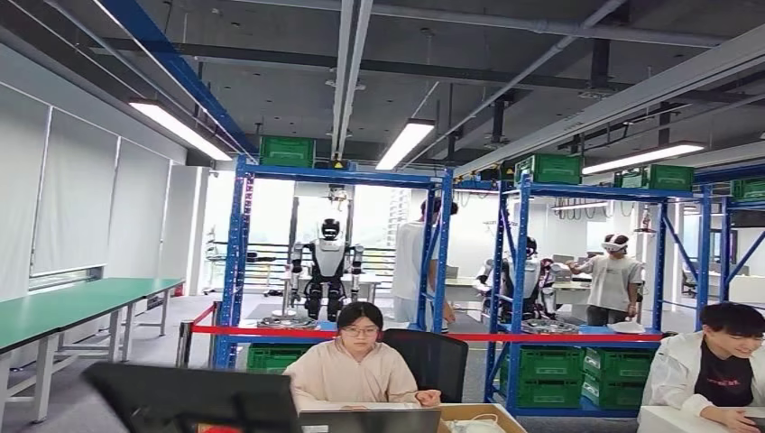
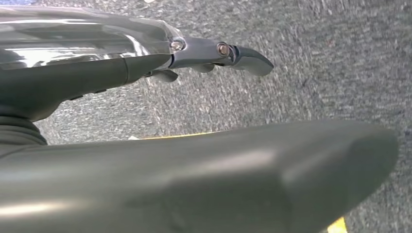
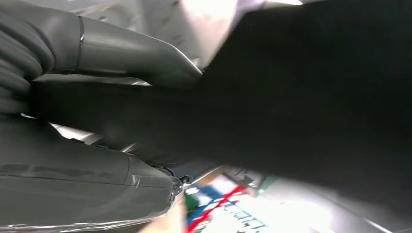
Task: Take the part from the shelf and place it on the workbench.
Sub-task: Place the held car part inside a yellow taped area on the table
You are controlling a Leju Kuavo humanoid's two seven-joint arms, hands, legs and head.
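In the right wrist view my right hand [image 3: 73,184] grips a flat black part [image 3: 301,107]. The part runs out between the grey thumb and the fingers and hides most of what lies behind it. My left hand [image 2: 87,73] hangs over grey carpet, fingers [image 2: 218,51] stretched out and thumb [image 2: 218,174] apart, with nothing in it. A long green-topped workbench [image 1: 72,302] stands along the left wall in the head view. Blue metal shelves [image 1: 239,262] stand ahead, beyond the desks.
Two people sit at desks close in front, one in the middle [image 1: 356,365] and one at the right [image 1: 722,361]. The black part I hold is at the lower left. Red tape [image 1: 262,331] crosses the shelf bay. Green crates [image 1: 548,365] fill lower shelves; other people and robots [image 1: 327,266] stand behind.
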